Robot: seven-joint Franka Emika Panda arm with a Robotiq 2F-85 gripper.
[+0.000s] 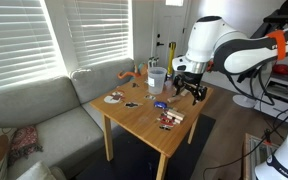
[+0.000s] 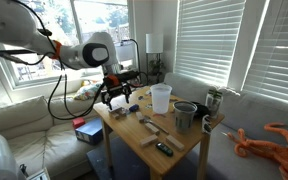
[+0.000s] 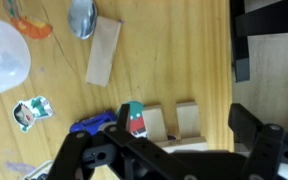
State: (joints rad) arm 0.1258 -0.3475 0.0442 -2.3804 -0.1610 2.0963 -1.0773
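Note:
My gripper (image 3: 169, 150) is open and empty, and hovers over the edge of a wooden table (image 1: 149, 125). In the wrist view two small wooden blocks (image 3: 172, 121) lie side by side between its fingers, apparently with a third across their near ends. A small green and red sticker lies just beside them, next to a blue item (image 3: 92, 124). The gripper also shows in both exterior views (image 1: 190, 91) (image 2: 117, 97), low above the table (image 2: 174, 135).
A clear plastic cup (image 1: 156, 78) (image 2: 161, 98), a metal mug (image 2: 185, 115), a flat wooden block (image 3: 104, 50), a spoon (image 3: 82, 18) and a sticker (image 3: 29, 112) are on the table. A grey sofa (image 1: 39, 115) stands beside it, and an orange toy (image 2: 276, 140) lies on it.

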